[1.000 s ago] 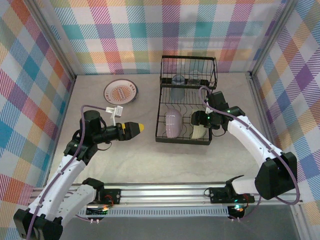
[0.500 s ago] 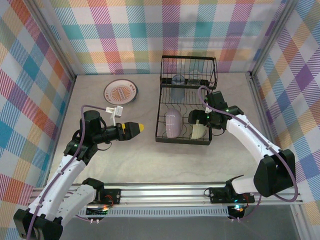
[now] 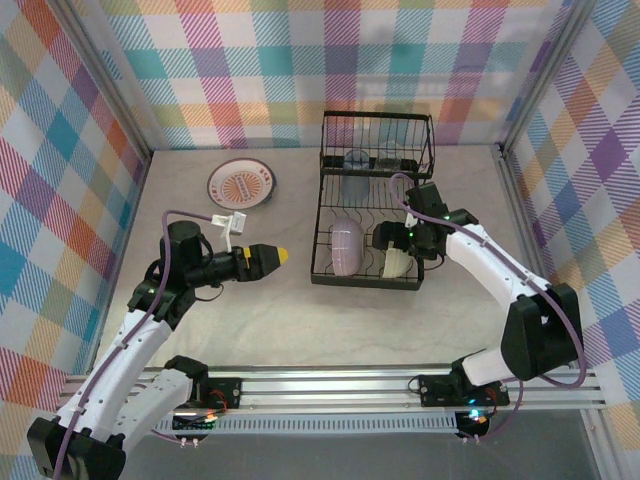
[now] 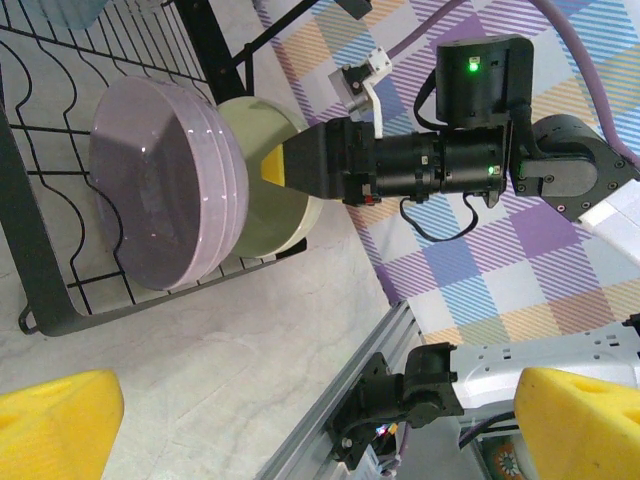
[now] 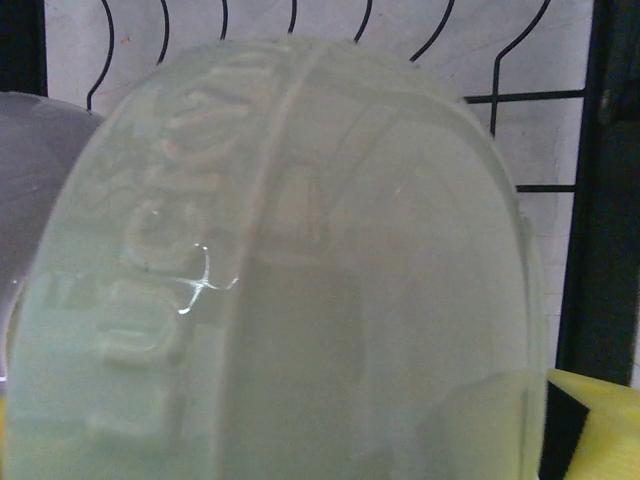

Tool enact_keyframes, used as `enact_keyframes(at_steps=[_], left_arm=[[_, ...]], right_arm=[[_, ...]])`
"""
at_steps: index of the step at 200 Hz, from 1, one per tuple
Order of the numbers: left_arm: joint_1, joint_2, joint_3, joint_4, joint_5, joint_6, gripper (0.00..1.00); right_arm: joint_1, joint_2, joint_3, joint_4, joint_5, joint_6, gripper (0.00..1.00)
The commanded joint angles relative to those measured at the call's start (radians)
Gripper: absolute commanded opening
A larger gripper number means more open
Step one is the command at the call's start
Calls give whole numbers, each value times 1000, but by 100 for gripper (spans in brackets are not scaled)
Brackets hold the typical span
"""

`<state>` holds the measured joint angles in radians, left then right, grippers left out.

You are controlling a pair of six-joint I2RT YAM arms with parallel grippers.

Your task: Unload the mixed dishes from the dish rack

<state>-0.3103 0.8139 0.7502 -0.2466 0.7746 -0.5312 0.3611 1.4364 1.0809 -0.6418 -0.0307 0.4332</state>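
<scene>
Now the right gripper, jaws spread wide, faces the pale green bowl at close range. The bowl stands on edge in the dish rack's lower tray, beside the lavender bowl. Whether a pad touches it is unclear. The left gripper, also spread, hangs well apart, left of the rack.

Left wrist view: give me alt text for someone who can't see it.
A lavender bowl stands on edge in a black wire rack, a pale green bowl just behind it. The right hand, black with a yellow tip, reaches to the green bowl. The left hand is open, its yellow fingertips in the bottom corners.
</scene>
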Motion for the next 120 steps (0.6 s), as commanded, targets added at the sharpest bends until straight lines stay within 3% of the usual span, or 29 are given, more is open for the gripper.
enact_keyframes(at_steps=[1, 42, 120], left_arm=[[17, -12, -8, 32, 12, -5, 100], [22, -12, -9, 33, 11, -7, 100], [25, -11, -13, 40, 13, -13, 100]], right_arm=[[-8, 7, 7, 20, -49, 7, 99], [-12, -19, 6, 26, -108, 13, 99], [-21, -18, -7, 25, -109, 9, 98]])
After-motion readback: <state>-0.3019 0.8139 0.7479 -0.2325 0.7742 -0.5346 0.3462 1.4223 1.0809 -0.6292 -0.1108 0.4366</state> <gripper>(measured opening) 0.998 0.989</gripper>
